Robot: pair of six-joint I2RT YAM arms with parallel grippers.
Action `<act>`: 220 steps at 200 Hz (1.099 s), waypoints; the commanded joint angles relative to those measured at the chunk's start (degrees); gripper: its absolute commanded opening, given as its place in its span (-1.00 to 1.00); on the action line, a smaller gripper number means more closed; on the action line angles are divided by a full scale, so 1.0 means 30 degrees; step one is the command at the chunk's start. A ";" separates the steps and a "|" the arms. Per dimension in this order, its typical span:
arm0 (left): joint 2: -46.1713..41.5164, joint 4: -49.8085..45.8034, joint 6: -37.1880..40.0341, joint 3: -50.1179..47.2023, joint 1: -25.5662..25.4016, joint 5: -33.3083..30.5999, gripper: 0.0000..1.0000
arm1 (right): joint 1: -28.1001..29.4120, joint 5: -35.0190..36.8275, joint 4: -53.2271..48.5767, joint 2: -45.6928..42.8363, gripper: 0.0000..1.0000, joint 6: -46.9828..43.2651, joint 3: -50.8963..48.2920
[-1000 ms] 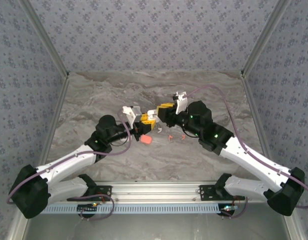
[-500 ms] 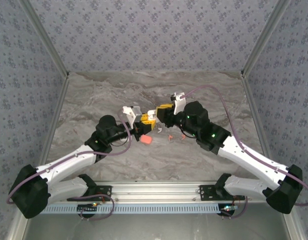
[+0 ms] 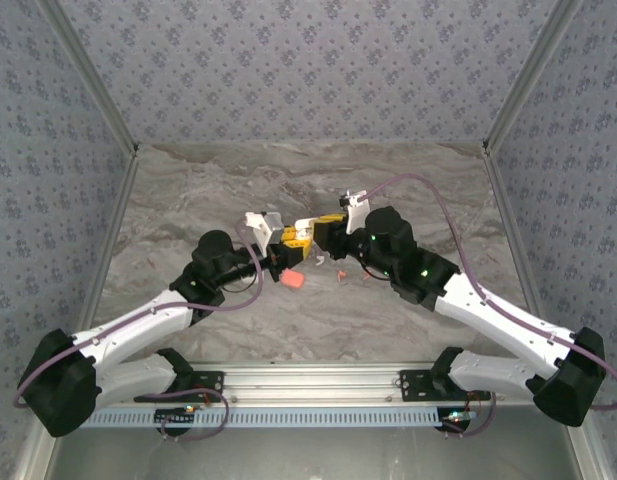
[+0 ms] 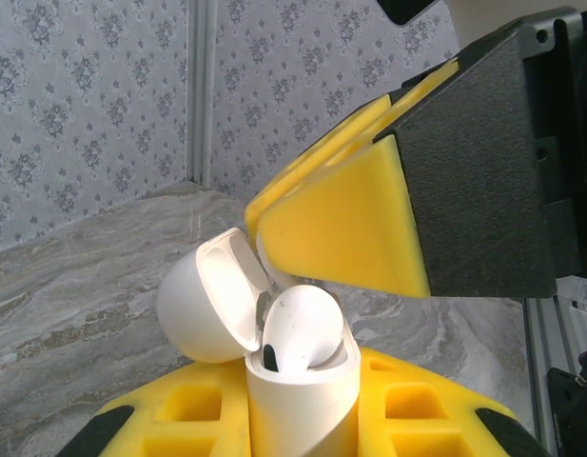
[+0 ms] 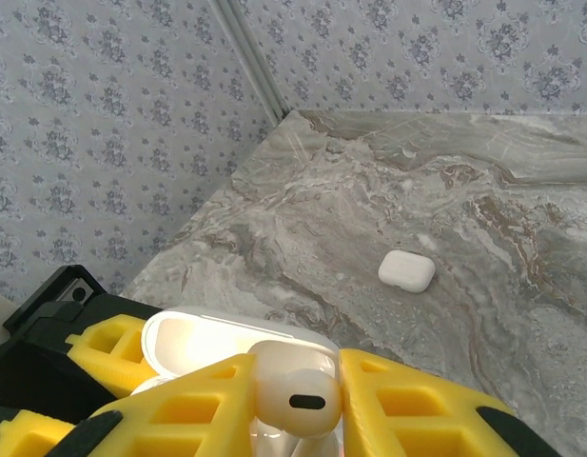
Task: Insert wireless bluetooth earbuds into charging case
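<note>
Right gripper [image 3: 318,226]: with its earbud [image 5: 295,386], moved down and closed in on the open white case [image 4: 298,405].
Right arm [image 3: 388,240]: wrist and elbow swung toward the case.
Purple cable [image 3: 428,182]: shifted slightly with the right arm.

A robot test cell: wallpapered panels [image 3: 308,70] enclosing a marble-look tabletop [image 3: 418,180].

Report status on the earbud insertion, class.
Left gripper shut on open white case. Right gripper shut on white earbud, just above it. Spare case on table, well clear.

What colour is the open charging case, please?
The case is white, clearest in the left wrist view.
</note>
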 commanded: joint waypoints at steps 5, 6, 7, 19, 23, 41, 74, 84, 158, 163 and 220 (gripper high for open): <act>-0.0020 0.1359 -0.0212 0.0524 -0.0136 -0.0109 -1.00 | 0.0193 0.0224 -0.0282 -0.0201 -0.45 0.0426 -0.0260; -0.0019 0.1355 -0.0211 0.0524 -0.0141 -0.0105 -1.00 | 0.0192 0.0222 -0.0277 -0.0204 -0.45 0.0423 -0.0260; -0.0019 0.1368 -0.0211 0.0524 -0.0143 -0.0104 -1.00 | 0.0192 0.0206 -0.0288 -0.0206 -0.45 0.0436 -0.0260; -0.0019 0.1399 -0.0236 0.0501 -0.0143 -0.0118 -1.00 | 0.0243 0.0037 -0.0272 -0.0208 -0.44 0.0503 -0.0245; -0.0016 0.1384 -0.0240 0.0510 -0.0145 -0.0092 -1.00 | 0.0245 -0.0018 -0.0256 -0.0235 -0.44 0.0535 -0.0231; -0.0012 0.1411 -0.0240 0.0495 -0.0134 -0.0086 -1.00 | 0.0280 -0.0195 -0.0259 -0.0259 -0.44 0.0617 -0.0150; -0.0005 0.1536 -0.0284 0.0490 -0.0145 -0.0138 -1.00 | 0.0353 -0.0247 -0.0542 -0.0171 -0.43 0.0643 -0.0045; 0.0010 0.1584 -0.0298 0.0494 -0.0137 -0.0132 -1.00 | 0.0368 -0.0307 -0.0619 -0.0135 -0.42 0.0676 -0.0011; 0.0098 0.1820 -0.0417 0.0397 -0.0165 -0.0198 -1.00 | 0.0397 -0.0542 -0.1087 -0.0002 -0.36 0.0634 0.0445; 0.0082 0.1848 -0.0416 0.0392 -0.0165 -0.0188 -1.00 | 0.0397 -0.0565 -0.1095 -0.0003 -0.35 0.0625 0.0497; 0.0098 0.1791 -0.0390 0.0375 -0.0174 -0.0180 -1.00 | 0.0369 -0.0868 -0.1667 -0.0061 -0.20 0.0366 0.1464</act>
